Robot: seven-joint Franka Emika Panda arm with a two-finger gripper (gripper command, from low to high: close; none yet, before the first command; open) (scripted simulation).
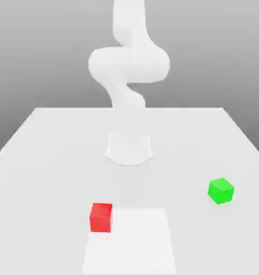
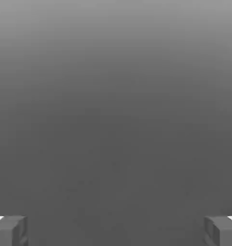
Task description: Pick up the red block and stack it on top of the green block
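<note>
The red block (image 1: 101, 217) sits on the white table (image 1: 45, 161) toward the front, a little to the exterior view's left of centre. On the exterior view's right, further back, rests the green block (image 1: 221, 190), well apart from the red one. In the hand view my gripper (image 2: 116, 231) is open, its two grey fingertips (image 2: 9, 230) far apart with nothing between them. Behind the fingertips the hand view holds plain grey background, with no block in it.
The pale arm (image 1: 128, 64) rises from its round base (image 1: 129, 147) at the middle back of the table. A brighter rectangular patch (image 1: 128, 241) lies at the front, right beside the red block.
</note>
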